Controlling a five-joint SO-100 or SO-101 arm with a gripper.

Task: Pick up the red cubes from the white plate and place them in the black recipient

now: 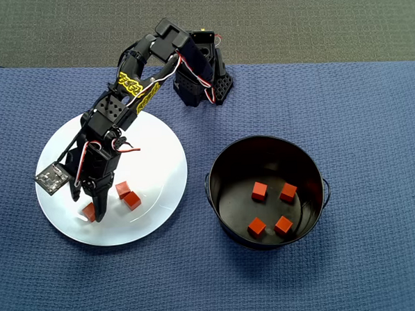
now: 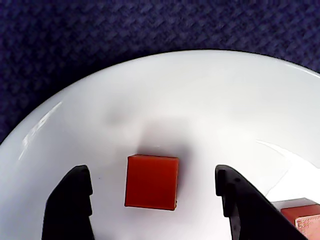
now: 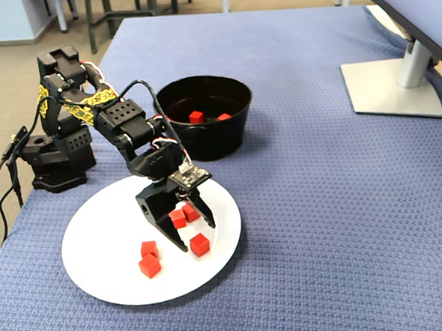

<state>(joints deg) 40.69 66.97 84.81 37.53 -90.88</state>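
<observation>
Red cube (image 2: 151, 181) between part-open fingers (image 2: 75, 200), untouched, on white plate (image 2: 200, 110).

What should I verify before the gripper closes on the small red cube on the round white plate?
1. Gripper open: ok.
2. Small red cube sits between the fingers: ok, clear gaps both sides.
3. Neighbouring red cubes outside the jaws: ok.
4. Fingertips low enough on the round white plate: cannot tell.
5. Deep black pot has room: ok, four cubes inside, bare floor left.
</observation>
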